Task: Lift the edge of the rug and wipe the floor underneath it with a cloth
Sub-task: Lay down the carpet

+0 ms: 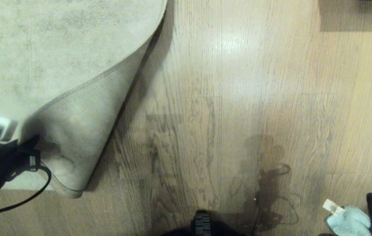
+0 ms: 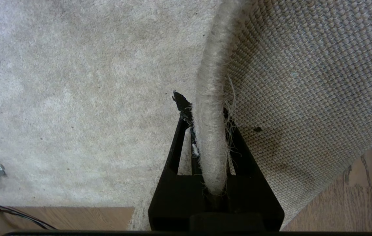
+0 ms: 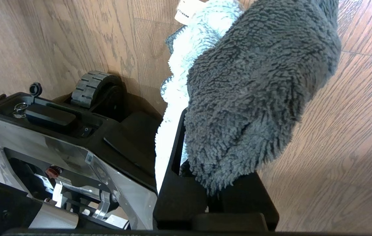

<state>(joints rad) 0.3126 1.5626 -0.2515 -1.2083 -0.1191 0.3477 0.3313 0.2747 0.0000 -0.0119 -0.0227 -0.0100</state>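
Fluffy and close to the camera, the cloth (image 3: 251, 98) fills the right wrist view. It is dark grey on one side and pale blue-white on the other. The right hand (image 3: 205, 164) is pinching it tight. In the head view the cloth (image 1: 358, 218) shows low in the right corner, just above the floor (image 1: 238, 98), beside the robot's base (image 3: 58, 141).

Over on the left, the left hand (image 2: 205, 127) is pinching the rug edge (image 2: 209, 131). Its two black fingers (image 2: 181, 108) press on each side of the thick, fuzzy border. The rug (image 1: 25, 49) is pulled up and folded back, so its tan woven underside (image 1: 84, 124) faces up. A few loose threads hang from the border by the fingers.

So the first part looks done: the rug edge is lifted and held. The wood planks next to the fold are bare and shiny, with dark streaky lines.

The wiping part is not done yet, as far as I can tell. The cloth is well apart from the lifted rug, over on the other side of the floor. It does not seem to be pressed onto the wood. To finish, the right hand would need to bring the cloth across to the bare planks by the fold and rub there, while the left hand holds the rug up.
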